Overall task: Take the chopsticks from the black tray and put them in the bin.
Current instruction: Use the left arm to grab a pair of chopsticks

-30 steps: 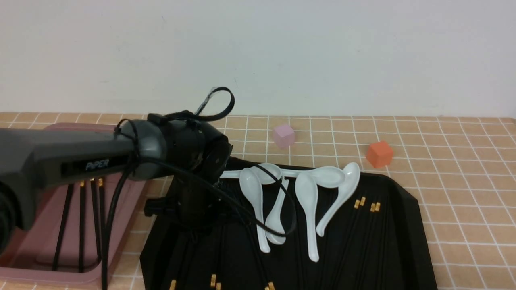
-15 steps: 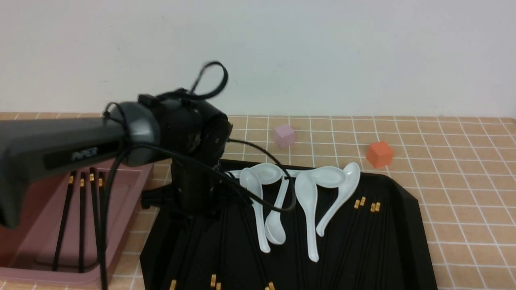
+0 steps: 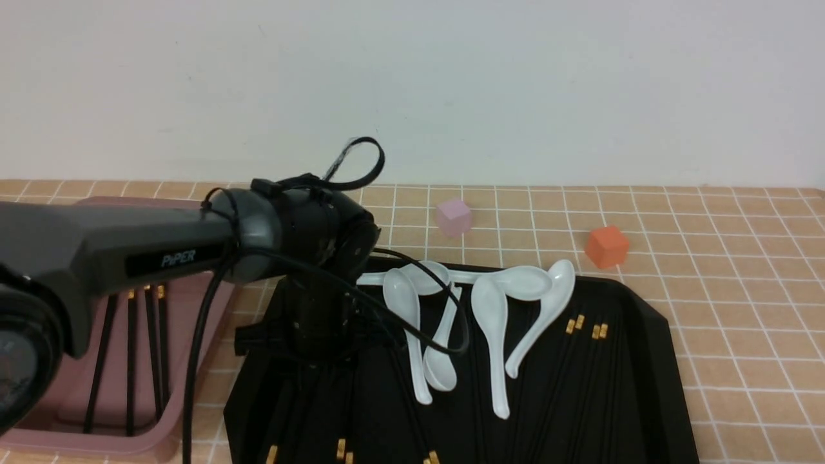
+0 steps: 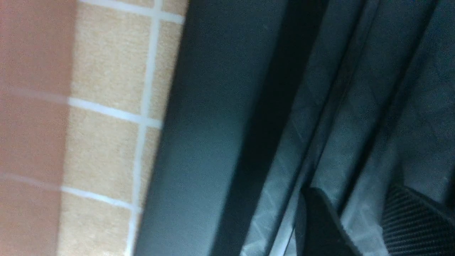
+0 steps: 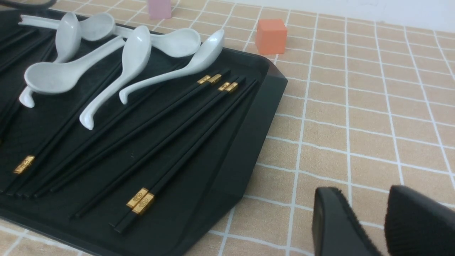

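While pointing straight down from the wrist, hovering the left end effector low over the left part of the black tray, close above its floor. Showing its fingers with a narrow gap between them in a blurred close view. Gripping nothing.

Reaching in from the left on the dark left arm, passing over the bin and hiding part of it.

Hanging the right end effector above the tiled bench, off the tray's right side, fingers slightly parted and gripping nothing.

Lying lengthwise across the tray floor, most of the chopsticks, gold bands showing at the near edge and near the far right corner. Lying over some of them, white spoons, most with bowls toward the far rim.

Standing just left of the tray, the pink bin, with several chopsticks leaning inside it, gold bands uppermost.

Sitting on the bench beyond the tray, a pale pink cube and an orange cube, well apart.
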`<action>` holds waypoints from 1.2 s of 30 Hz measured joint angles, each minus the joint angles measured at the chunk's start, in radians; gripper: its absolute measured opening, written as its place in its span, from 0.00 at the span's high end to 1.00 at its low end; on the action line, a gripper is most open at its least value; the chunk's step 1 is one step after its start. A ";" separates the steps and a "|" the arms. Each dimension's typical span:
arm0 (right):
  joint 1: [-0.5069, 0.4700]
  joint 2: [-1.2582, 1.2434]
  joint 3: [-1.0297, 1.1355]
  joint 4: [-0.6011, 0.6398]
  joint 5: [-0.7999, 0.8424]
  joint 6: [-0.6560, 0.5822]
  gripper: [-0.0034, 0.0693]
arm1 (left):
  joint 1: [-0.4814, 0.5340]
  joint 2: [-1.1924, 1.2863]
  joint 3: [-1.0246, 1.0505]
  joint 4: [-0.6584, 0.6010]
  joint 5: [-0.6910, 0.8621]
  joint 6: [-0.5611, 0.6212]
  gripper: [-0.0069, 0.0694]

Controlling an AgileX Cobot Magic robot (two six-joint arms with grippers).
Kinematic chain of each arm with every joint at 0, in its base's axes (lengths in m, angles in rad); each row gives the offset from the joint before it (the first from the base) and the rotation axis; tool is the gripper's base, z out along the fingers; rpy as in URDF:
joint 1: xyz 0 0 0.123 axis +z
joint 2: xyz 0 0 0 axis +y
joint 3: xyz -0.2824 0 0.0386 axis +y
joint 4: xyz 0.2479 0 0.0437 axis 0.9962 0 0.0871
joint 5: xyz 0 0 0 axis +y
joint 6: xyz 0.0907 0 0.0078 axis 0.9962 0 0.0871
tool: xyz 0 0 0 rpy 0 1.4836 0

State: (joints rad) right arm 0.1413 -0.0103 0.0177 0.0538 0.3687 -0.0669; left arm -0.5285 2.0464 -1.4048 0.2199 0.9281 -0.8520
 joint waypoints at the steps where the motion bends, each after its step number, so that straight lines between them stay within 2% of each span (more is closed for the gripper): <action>1: 0.000 0.000 0.000 0.000 0.000 0.000 0.62 | 0.015 0.000 0.000 -0.010 -0.001 0.000 0.54; 7: 0.000 0.000 0.000 0.000 0.000 0.000 0.62 | 0.068 -0.002 -0.009 -0.108 -0.005 0.086 0.54; 12: 0.000 0.000 0.000 0.000 0.000 0.000 0.62 | 0.070 -0.002 -0.009 -0.131 -0.017 0.124 0.54; 36: 0.000 0.000 0.000 0.000 0.000 0.000 0.62 | 0.072 -0.075 -0.008 -0.079 -0.009 0.096 0.54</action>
State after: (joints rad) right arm 0.1413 -0.0103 0.0177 0.0538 0.3687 -0.0669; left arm -0.4569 1.9713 -1.4131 0.1406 0.9188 -0.7564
